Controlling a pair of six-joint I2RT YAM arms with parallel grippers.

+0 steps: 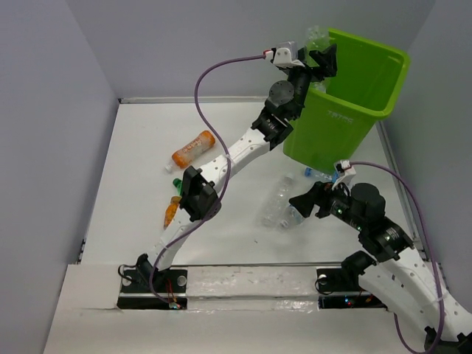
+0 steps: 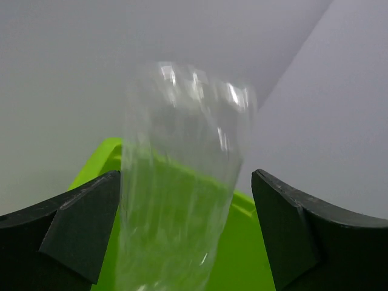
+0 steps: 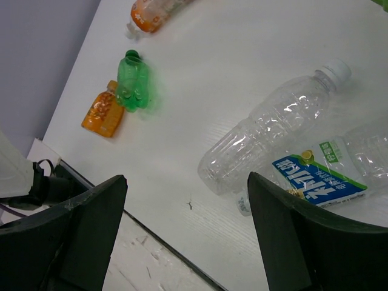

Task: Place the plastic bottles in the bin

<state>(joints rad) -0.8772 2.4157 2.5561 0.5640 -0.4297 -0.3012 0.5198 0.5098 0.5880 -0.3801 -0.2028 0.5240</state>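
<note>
My left gripper (image 1: 322, 57) is raised at the left rim of the lime-green bin (image 1: 369, 81). Its jaws stand open, wide apart, and a clear bottle (image 2: 182, 182) shows blurred between them above the bin (image 2: 248, 242), with a gap to the right finger. My right gripper (image 1: 304, 205) hangs open and holds nothing, over the table near a clear bottle (image 3: 273, 130) and a blue-labelled clear bottle (image 3: 327, 176). A green bottle (image 3: 134, 85) and a small orange bottle (image 3: 104, 112) lie side by side to the left. A larger orange bottle (image 1: 193, 148) lies farther back.
Grey walls close the table on the left, back and right. The left arm's forearm (image 1: 221, 166) stretches across the table above the green and small orange bottles. A black rail (image 1: 243, 284) with both arm bases runs along the near edge.
</note>
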